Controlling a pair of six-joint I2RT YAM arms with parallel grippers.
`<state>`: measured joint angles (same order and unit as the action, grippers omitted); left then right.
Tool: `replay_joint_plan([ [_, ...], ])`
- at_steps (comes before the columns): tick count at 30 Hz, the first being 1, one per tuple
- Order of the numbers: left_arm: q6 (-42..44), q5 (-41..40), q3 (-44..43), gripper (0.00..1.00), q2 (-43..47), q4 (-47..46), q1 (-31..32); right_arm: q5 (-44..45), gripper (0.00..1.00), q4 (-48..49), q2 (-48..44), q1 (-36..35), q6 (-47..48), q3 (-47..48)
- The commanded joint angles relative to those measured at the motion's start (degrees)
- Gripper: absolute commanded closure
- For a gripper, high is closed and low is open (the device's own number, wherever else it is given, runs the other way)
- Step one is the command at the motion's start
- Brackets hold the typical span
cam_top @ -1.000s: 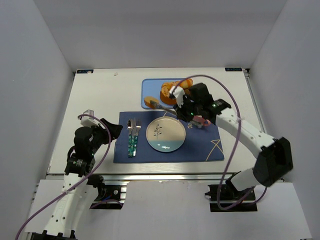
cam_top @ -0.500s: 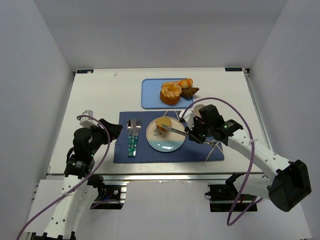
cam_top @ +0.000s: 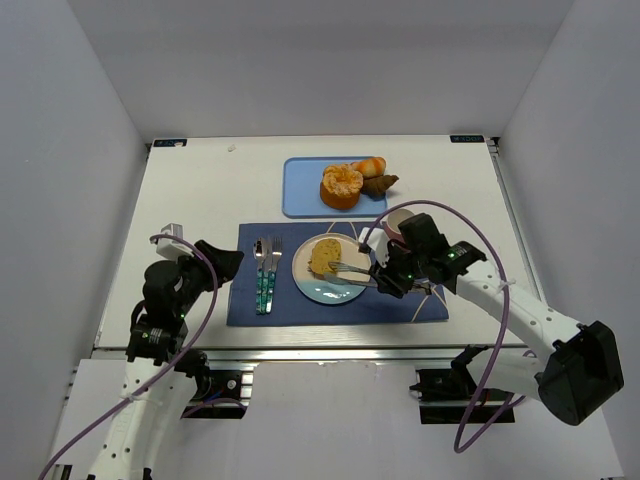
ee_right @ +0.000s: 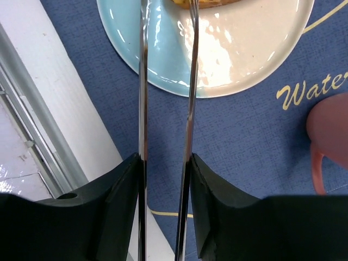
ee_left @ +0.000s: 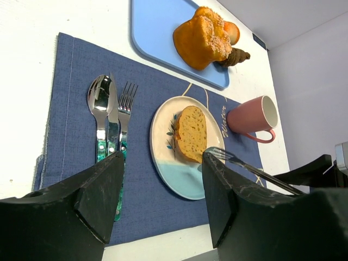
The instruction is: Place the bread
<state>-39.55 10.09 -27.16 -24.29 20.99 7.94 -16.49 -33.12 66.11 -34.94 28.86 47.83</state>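
Count one bread (cam_top: 324, 256), one plate (cam_top: 318, 291), one mug (ee_left: 251, 115), three cutlery pieces (ee_left: 111, 122), and one tray (cam_top: 300, 190) carrying one ring cake (cam_top: 341, 185), one roll (cam_top: 372, 166) and one dark pastry (cam_top: 379, 184). The bread lies flat on the plate. Half a second ago it hung tilted in the tongs (ee_right: 142, 81); now you see their arms parted. The right gripper (ee_right: 165, 163) clamps the tongs. The left gripper (ee_left: 163, 163) is spread wide, empty. The placemat (cam_top: 400, 305) reads "Water".
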Motion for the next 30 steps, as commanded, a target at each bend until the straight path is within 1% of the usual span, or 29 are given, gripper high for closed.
replay_joint_plan([
  [1, -0.4, -0.1, -1.6, 0.31, -0.3, -0.1, -0.3, -2.3, 0.55, -0.5, -1.9, 0.0, -0.1, 1.9],
  [5, -0.4, 0.0, -1.5, 0.31, -0.6, -0.5, -0.2, -3.4, 0.59, 0.3, -3.4, 0.0, -1.6, 4.6],
  [9, -0.4, 0.3, -1.6, 0.31, -1.0, -1.0, -0.2, -4.0, 0.63, 2.6, -4.5, 0.6, -5.8, 8.9],
  [11, -0.4, 0.5, -1.6, 0.31, -1.3, -1.4, -0.2, -4.3, 0.67, 4.5, -4.6, 1.3, -7.9, 11.3],
  [12, -0.4, 0.6, -1.5, 0.31, -1.5, -1.7, -0.2, -4.6, 0.68, 5.0, -4.5, 2.6, -9.1, 12.0],
  [14, -0.3, 0.6, -1.7, 0.31, -1.9, -1.9, -0.2, -5.9, 0.74, 6.2, -3.6, 4.9, -12.9, 14.0],
  [16, -0.2, 0.7, -1.8, 0.31, -2.2, -2.3, -0.2, -6.6, 0.82, 7.0, -2.7, 10.0, -15.6, 15.3],
  [17, -0.2, 0.8, -1.8, 0.31, -2.3, -2.4, -0.2, -7.7, 0.84, 8.0, -1.4, 12.6, -18.8, 15.8],
  [18, -0.2, 1.0, -1.8, 0.31, -2.3, -2.6, -0.2, -8.2, 0.87, 8.4, -0.6, 18.2, -20.3, 17.2],
  [19, -0.2, 1.0, -1.8, 0.31, -2.3, -2.8, -0.2, -8.3, 0.97, 8.8, 0.4, 21.0, -21.8, 17.9],
  [20, -0.2, 1.0, -1.8, 0.31, -2.4, -2.8, -0.2, -8.3, 1.0, 9.6, 2.6, 24.3, -24.4, 18.7],
  [21, -0.2, 1.2, -1.6, 0.31, -2.5, -3.1, -0.2, -8.5, 1.0, 9.8, 3.7, 30.3, -25.2, 20.4],
  [23, -0.2, 1.3, -1.3, 0.31, -2.5, -3.4, -0.2, -7.9, 1.0, 10.4, 7.9, 35.8, -26.4, 22.0],
  [24, -0.2, 1.4, -1.1, 0.31, -2.7, -3.7, -0.2, -7.5, 1.0, 10.2, 9.4, 40.3, -26.2, 23.3],
  [27, -0.4, 1.9, -0.6, 0.31, -2.9, -4.6, -0.2, -4.4, 1.0, 9.7, 15.3, 45.8, -23.4, 23.6],
  [30, -0.4, 2.0, -0.3, 0.31, -3.1, -5.3, -0.2, -0.1, 1.0, 11.1, 19.7, 48.3, -19.9, 20.7],
])
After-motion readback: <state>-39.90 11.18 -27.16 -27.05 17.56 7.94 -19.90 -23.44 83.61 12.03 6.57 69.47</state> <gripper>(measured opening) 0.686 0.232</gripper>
